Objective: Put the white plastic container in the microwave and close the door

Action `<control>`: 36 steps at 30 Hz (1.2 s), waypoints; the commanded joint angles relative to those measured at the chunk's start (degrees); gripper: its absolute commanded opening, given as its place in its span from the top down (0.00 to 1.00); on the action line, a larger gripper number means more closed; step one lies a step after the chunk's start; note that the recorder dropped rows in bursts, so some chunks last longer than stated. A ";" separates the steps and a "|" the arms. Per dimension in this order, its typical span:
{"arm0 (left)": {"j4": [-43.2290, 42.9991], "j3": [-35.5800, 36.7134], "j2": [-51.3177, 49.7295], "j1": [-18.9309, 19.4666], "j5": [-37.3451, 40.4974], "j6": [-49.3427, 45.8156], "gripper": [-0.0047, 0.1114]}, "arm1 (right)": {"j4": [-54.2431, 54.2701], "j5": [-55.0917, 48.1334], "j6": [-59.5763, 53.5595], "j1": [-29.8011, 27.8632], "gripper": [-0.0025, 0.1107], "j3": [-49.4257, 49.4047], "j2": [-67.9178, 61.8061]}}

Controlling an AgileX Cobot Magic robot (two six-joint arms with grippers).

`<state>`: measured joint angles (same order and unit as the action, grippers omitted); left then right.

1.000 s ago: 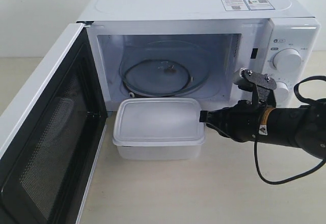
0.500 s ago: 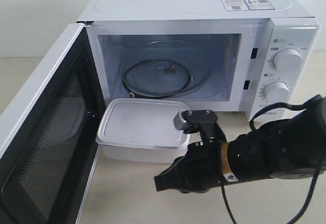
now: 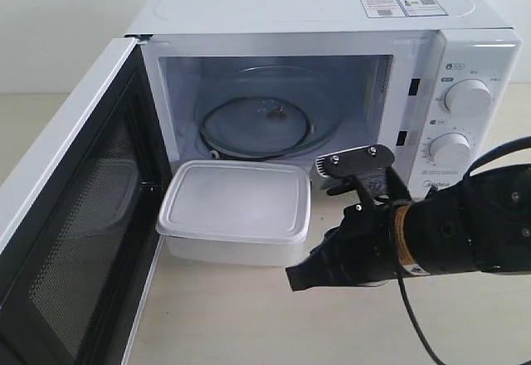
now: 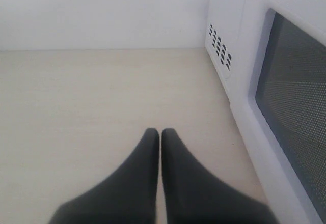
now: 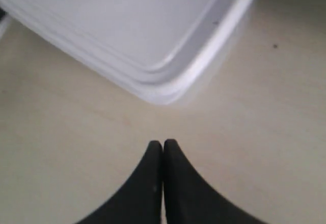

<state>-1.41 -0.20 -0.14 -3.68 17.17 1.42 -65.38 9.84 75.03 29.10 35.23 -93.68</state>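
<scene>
White plastic container (image 3: 235, 201) before microwave (image 3: 315, 8)

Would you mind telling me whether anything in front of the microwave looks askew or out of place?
Only slightly: the white plastic container sits on the table before the open microwave, turned a little askew to its front, with one corner toward the door. Its lid is on, and nothing looks spilled or damaged.
</scene>
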 commanded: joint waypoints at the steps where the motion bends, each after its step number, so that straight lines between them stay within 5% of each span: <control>1: 0.31 0.20 0.14 0.03 -0.22 0.42 0.92 | 2.17 10.31 -1.52 -0.01 0.98 -0.71 0.47; 12: 0.31 0.20 0.14 0.03 -0.22 0.42 0.92 | 29.62 23.32 -19.58 -0.01 0.98 -4.71 -6.28; 16: 0.31 0.20 0.14 0.03 -0.22 0.42 0.92 | 31.34 30.22 -18.10 -0.01 0.98 -3.90 -12.04; 28: 0.31 0.20 0.14 0.03 -0.22 0.42 0.92 | 51.54 26.77 -29.26 -0.01 0.98 -3.17 -12.45; 36: 0.31 0.20 0.14 0.03 -0.22 0.42 0.92 | 72.26 21.46 -48.17 -1.32 0.98 -3.17 -12.16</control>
<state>-1.41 -0.20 -0.14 -3.68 17.17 1.42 0.94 31.80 32.15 28.90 31.81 -106.56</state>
